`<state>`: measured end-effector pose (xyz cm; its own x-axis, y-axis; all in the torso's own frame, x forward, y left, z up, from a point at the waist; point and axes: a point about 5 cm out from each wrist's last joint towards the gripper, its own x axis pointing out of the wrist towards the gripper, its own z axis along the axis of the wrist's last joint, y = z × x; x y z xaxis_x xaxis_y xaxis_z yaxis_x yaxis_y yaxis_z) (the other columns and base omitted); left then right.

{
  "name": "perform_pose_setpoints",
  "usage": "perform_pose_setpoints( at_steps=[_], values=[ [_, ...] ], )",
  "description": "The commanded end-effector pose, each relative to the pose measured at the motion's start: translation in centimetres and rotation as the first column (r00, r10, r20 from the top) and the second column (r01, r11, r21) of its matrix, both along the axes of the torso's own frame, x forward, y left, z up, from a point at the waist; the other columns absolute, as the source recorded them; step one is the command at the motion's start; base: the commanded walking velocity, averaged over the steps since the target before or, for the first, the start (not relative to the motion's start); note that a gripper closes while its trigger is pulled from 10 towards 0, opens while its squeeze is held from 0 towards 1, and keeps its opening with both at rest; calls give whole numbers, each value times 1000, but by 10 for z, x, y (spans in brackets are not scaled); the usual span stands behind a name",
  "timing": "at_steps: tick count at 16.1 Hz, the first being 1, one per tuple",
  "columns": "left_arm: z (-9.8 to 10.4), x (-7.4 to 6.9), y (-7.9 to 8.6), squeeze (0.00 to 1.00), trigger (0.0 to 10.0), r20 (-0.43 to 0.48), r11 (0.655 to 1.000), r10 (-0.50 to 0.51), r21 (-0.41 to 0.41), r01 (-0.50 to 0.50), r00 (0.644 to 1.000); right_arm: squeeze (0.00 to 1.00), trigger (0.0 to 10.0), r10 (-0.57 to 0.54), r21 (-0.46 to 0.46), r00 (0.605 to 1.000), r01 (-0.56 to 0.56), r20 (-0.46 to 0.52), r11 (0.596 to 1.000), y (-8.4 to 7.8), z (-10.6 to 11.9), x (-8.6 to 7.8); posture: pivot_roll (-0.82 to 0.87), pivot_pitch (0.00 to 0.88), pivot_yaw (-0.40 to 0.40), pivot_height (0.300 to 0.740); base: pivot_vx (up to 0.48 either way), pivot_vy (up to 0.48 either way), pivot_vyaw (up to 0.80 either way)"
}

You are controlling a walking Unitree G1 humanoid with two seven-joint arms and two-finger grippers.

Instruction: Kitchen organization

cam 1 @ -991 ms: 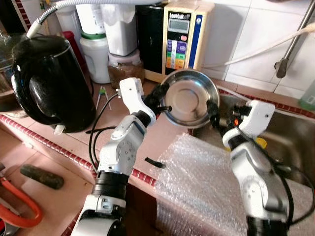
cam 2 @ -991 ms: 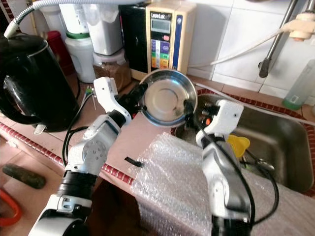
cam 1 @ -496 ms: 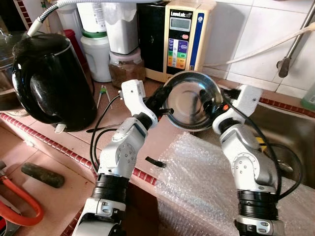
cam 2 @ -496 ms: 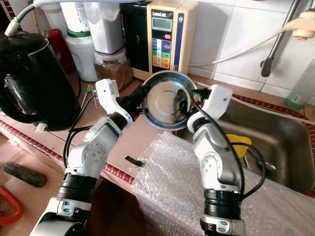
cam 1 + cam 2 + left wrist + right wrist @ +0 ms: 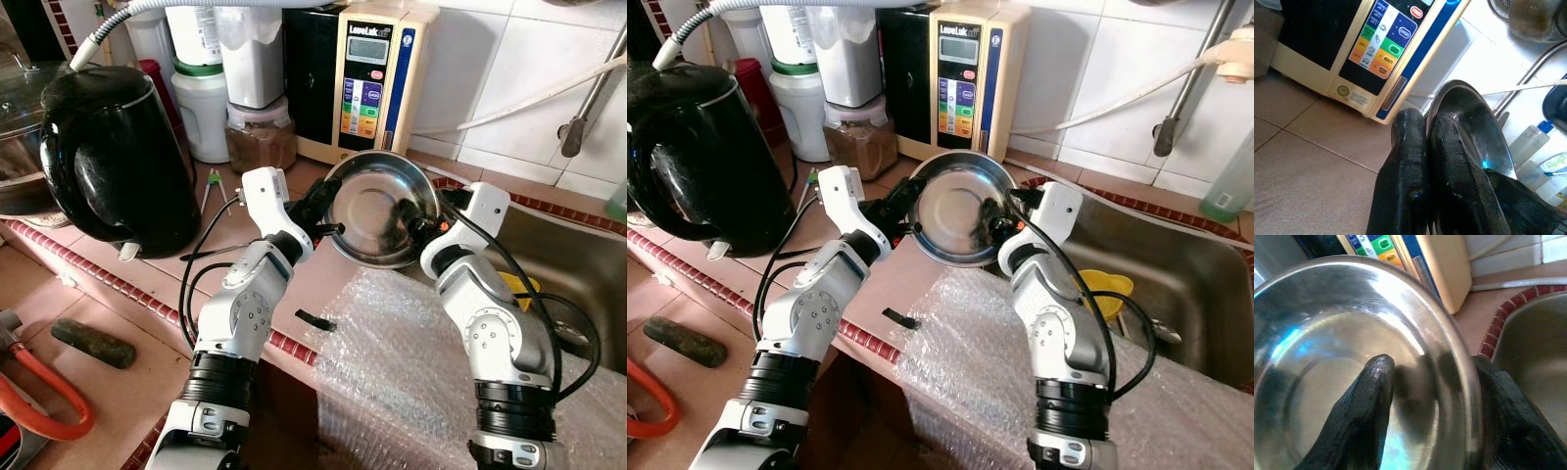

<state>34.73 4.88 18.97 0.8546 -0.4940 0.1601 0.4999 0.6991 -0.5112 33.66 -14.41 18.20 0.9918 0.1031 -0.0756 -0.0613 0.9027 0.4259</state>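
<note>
Right wrist view | steel bowl (image 5: 1342, 333) rim cropped | one end effector finger (image 5: 1364, 416) inside

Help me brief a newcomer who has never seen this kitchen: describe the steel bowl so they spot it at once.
Start at the cream water machine with coloured buttons against the tiled wall. Just in front of it, above the counter beside the sink, the left gripper holds the steel bowl by its rim, with the right gripper's open fingers around the opposite rim. It is the only shiny round metal dish, tilted toward the camera.

Shiny silver bowl (image 5: 380, 208), black kettle (image 5: 116, 162), perhaps red-edged counter (image 5: 147, 304)
</note>
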Motion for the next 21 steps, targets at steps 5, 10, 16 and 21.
perform_pose_setpoints(
  at_steps=[5, 10, 16, 21],
  values=[
    [7, -9, -19, 890, 10000, 33, 997, -64, -45, 66, 997, 0, 0, -31, -14, 998, 31, -59, 999, -4, -10, -3, 27, 0, 12, 740, 0, 0, 0],
    [7, -10, -19, 1000, 10000, 37, 997, -71, -34, 72, 997, 0, 0, -81, -1, 993, 81, -87, 997, -11, -16, -4, 29, 0, 16, 740, 0, 0, 0],
    [6, -12, -18, 1000, 10000, 31, 997, -73, -35, 74, 997, 0, 0, -111, 11, 988, 113, -105, 994, -19, -19, -3, 34, 0, 13, 740, 0, 0, 0],
    [3, -8, 0, 1000, 10000, 26, 998, -38, 55, 37, 999, 1000, 3176, -123, -71, 986, 116, -112, 991, -33, -20, -7, 37, 0, 11, 740, 0, 0, 0]
  ],
)
